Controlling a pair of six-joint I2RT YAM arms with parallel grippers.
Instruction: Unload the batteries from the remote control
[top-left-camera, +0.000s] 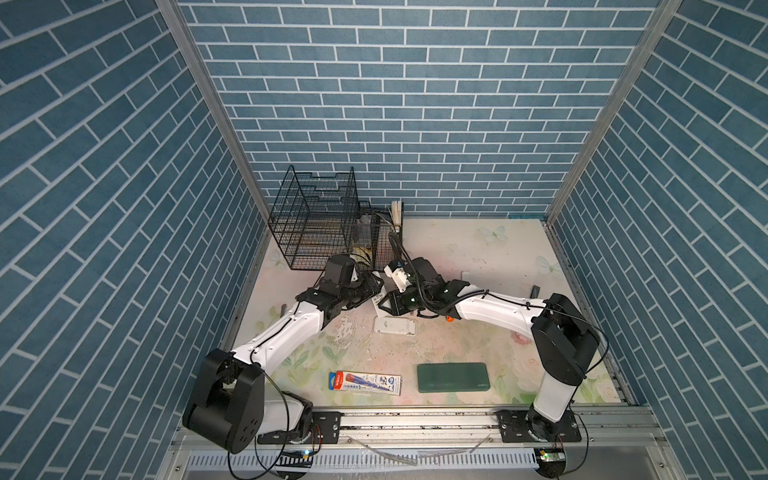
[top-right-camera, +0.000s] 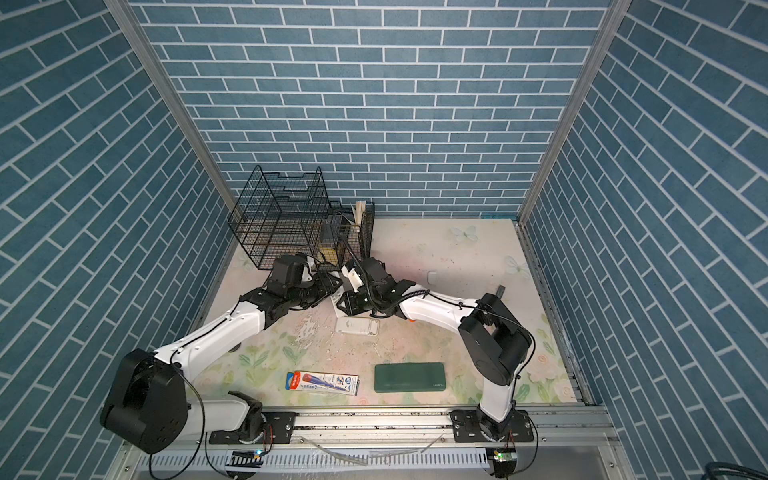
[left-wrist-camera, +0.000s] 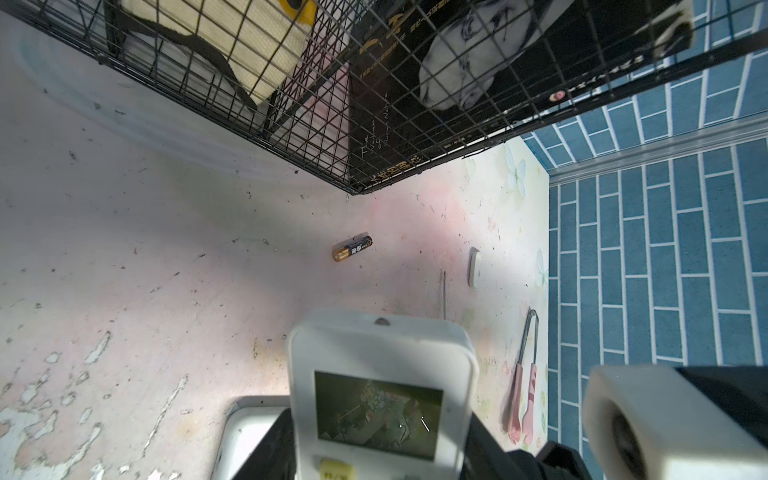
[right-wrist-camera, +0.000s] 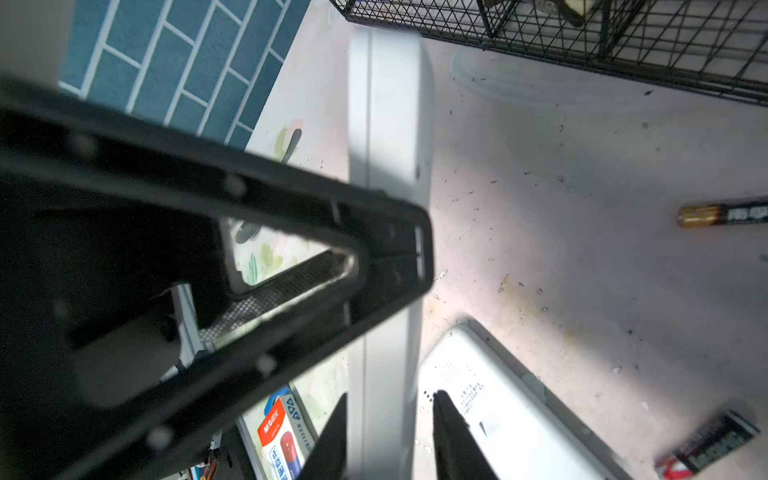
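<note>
Left gripper (top-left-camera: 373, 289) clamped the upper body of the remote control (left-wrist-camera: 382, 374) and held it above the table (top-left-camera: 478, 249), screen toward its wrist camera. Right gripper (right-wrist-camera: 390, 399) came in from the right; its two black fingers straddled the remote's thin edge, narrow, close on both faces. We couldn't tell whether they were actually pressing. Both jaws sat nose to nose mid-table, so there was almost no room between them.

One battery (left-wrist-camera: 351, 248) lay loose on the table, just beyond the remote's top end, well clear of both grippers. We couldn't see the remote's battery bay.

The wire rack (top-left-camera: 316, 216) stood at far left; its near corner overhung close to the battery and the left wrist, the tightest edge. A white casing (top-left-camera: 395, 326) lay flat just near of the grippers.

On the right, a small white piece (left-wrist-camera: 476, 268) and a pink-handled tool (left-wrist-camera: 523, 374) lay toward the wall, with open floor between them and the battery. At the near edge a pen box (top-left-camera: 365, 383) and a green case (top-left-camera: 454, 377) lay well apart from the grippers.
</note>
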